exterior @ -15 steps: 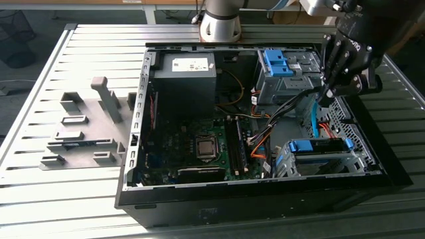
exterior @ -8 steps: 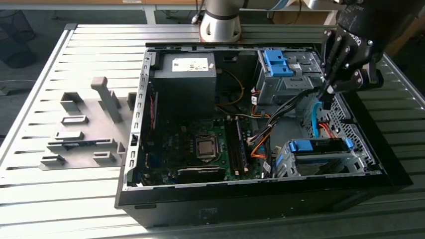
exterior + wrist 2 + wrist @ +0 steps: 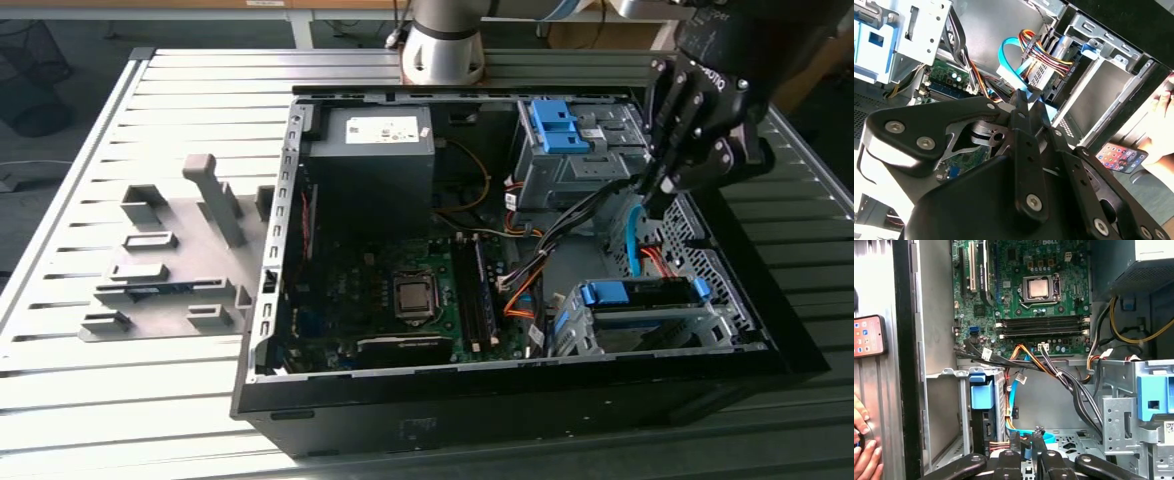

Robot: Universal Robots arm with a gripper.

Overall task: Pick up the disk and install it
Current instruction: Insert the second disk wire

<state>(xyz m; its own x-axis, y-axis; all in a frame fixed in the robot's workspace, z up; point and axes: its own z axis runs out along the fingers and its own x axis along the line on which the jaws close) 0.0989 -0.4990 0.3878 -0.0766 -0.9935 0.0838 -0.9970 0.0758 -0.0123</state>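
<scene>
A slatted metal table [image 3: 160,110] carries the scene, brightly lit, with glare on the slats far from the claw. Beyond its far edge lie grey floor [image 3: 74,130], a dark wire bin [image 3: 30,60] and pale wooden furniture [image 3: 200,8], all well apart from the claw.

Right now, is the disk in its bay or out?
In: the disk sits inside the grey bay, its blue frame showing.

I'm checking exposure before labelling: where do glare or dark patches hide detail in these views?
Exterior view: sunlight glares off the slatted table; the case front wall is in shadow. Second wrist view: the gripper body is dark against a washed-out drive cage. First wrist view: even light on the motherboard.
</scene>
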